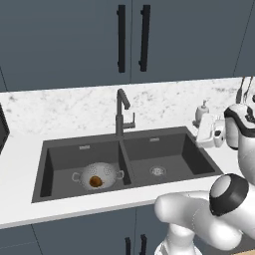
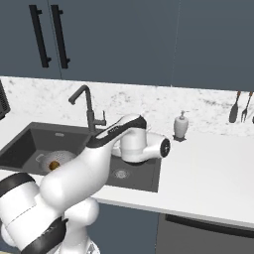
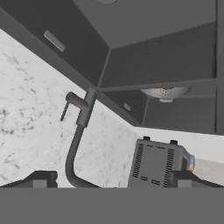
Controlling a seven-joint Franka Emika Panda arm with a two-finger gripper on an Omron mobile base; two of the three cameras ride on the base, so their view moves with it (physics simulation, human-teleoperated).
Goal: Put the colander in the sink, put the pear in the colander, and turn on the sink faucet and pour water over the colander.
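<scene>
Landmark is the sink (image 1: 199, 162). Nearest, the white arm rises at the sink's front edge and bends over the right basin, its wrist folded out past the sink's right rim above the white table (image 2: 218, 183). The jaws stand spread wide with nothing between them; the gripper (image 3: 109, 181) looks sideways across the sink toward the tap, both dark tips well apart at the bottom of the hand view. Next back, in the sink's left basin, the colander (image 1: 98, 175) sits upright on the basin floor with the pear (image 1: 95, 182) inside it, so steps one and two look done. Right basin is bare save its round drain (image 1: 158, 171). At the sink's rear rim, on the divider line, the sink faucet (image 1: 121, 113) stands tall, spout angled forward over the divider, small side lever on its right; no water stream seen, so tap judged off. Left to do: reach the lever, turn the flow on, get water over the colander. Behind the sink's right rear corner a soap dispenser (image 2: 181, 124) stands by the marble backsplash (image 1: 60, 107); a dark toaster (image 3: 155, 164) shows in the hand view.
</scene>
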